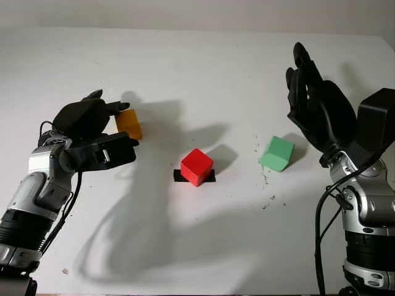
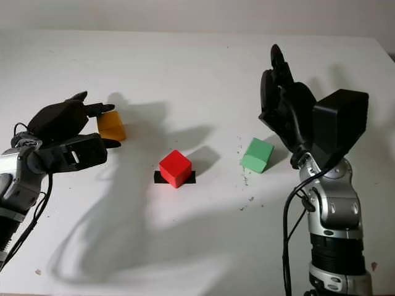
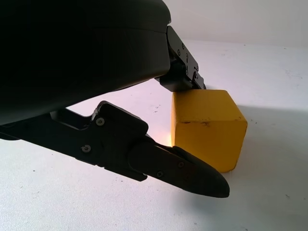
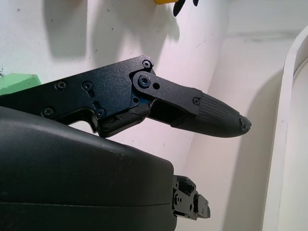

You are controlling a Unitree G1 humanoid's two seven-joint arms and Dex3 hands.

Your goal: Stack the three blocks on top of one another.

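Note:
A yellow block (image 1: 131,127) is at the left of the white table, with my left hand (image 1: 127,125) open around it. One finger (image 3: 185,72) reaches along its far side and the thumb (image 3: 192,175) runs along its lower side. The yellow block (image 3: 207,125) is on the table. A red block (image 1: 197,165) stands at the centre. A green block (image 1: 277,153) lies to its right. My right hand (image 1: 308,92) is raised, open, above and just right of the green block (image 4: 17,81).
The red block sits on a black tape mark (image 1: 210,177). Small dark specks (image 1: 269,200) dot the table (image 1: 197,68) near the green block. The table's far edge (image 1: 197,29) meets a wall.

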